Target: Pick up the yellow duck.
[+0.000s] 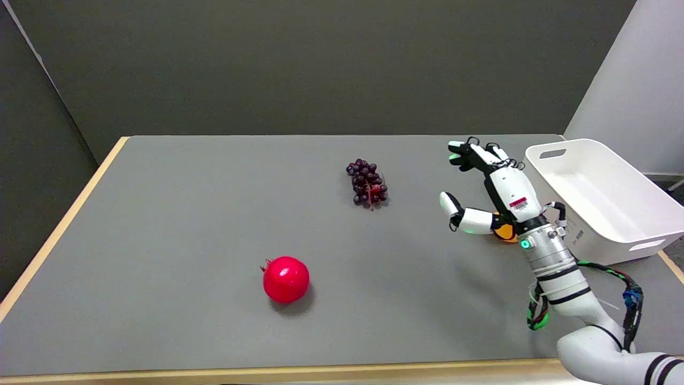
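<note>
1. The yellow duck [504, 231] is seen only in part: a small patch of yellow-orange shows on the grey table [214, 224], directly beneath the wrist end of the right hand [494, 195], and the rest is hidden by the hand.

2. The right hand is held over the duck with its fingers spread apart; the thumb [460, 215] is stretched out to the picture's left and the other fingers [470, 155] point away towards the far side of the table. Nothing is seen gripped between them. Whether the duck is touched by the palm cannot be told from this view.

3. The right arm [556, 267] is brought in from the lower right, with a bundle of coloured cables looped beside it.

4. A white bin [636, 243] is found just beside the hand, on its right, near the table's right edge; its near corner lies close behind the wrist.

5. A bunch of dark purple grapes [367, 183] is laid to the left of the hand, apart from it and about level with its fingers.

6. A red pomegranate [286, 279] is placed well apart from the hand, further to the left and nearer the table's front edge.

7. The table is edged with a light wooden rim, and dark walls are seen behind it.
</note>
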`<state>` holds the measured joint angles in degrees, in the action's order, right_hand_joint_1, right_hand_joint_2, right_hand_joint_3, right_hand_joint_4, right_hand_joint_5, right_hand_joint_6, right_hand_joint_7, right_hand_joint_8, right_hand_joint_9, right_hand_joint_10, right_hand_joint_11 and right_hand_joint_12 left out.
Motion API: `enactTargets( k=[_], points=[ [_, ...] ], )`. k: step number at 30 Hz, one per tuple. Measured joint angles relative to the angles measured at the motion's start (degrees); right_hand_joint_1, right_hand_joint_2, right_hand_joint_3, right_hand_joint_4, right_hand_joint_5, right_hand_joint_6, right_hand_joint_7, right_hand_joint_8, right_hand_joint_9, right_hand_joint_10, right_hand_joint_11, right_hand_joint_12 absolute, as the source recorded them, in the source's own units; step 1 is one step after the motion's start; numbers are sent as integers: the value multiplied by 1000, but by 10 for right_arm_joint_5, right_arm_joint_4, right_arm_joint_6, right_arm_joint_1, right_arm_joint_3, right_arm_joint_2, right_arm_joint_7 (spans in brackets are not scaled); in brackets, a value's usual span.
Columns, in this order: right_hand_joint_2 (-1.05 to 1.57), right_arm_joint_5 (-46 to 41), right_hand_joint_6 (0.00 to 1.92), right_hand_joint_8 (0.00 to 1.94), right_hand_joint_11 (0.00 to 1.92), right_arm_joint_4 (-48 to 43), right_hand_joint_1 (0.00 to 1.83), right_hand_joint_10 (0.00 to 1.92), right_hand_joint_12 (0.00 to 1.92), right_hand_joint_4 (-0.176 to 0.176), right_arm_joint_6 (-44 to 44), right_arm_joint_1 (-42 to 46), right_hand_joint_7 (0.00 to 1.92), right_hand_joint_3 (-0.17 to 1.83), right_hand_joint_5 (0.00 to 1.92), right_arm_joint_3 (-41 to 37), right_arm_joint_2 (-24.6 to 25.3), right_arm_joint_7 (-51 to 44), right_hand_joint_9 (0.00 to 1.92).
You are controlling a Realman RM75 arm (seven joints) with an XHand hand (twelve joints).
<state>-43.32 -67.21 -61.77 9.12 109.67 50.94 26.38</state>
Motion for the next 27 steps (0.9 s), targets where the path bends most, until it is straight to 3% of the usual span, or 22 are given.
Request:
enactTargets(
  k=[9, 12, 27],
  points=[
    [674, 1, 509, 638, 112, -14, 578, 1126, 1338, -66, 10, 45, 472, 835, 283, -25, -24, -26, 395],
    [649, 0, 538, 637, 99, -28, 504, 1059, 1291, -64, 12, 73, 458, 921, 267, -45, -31, -37, 394],
    [647, -10, 522, 595, 84, -93, 495, 964, 1263, -72, 54, 197, 403, 928, 257, -164, -56, -91, 325]
  ],
)
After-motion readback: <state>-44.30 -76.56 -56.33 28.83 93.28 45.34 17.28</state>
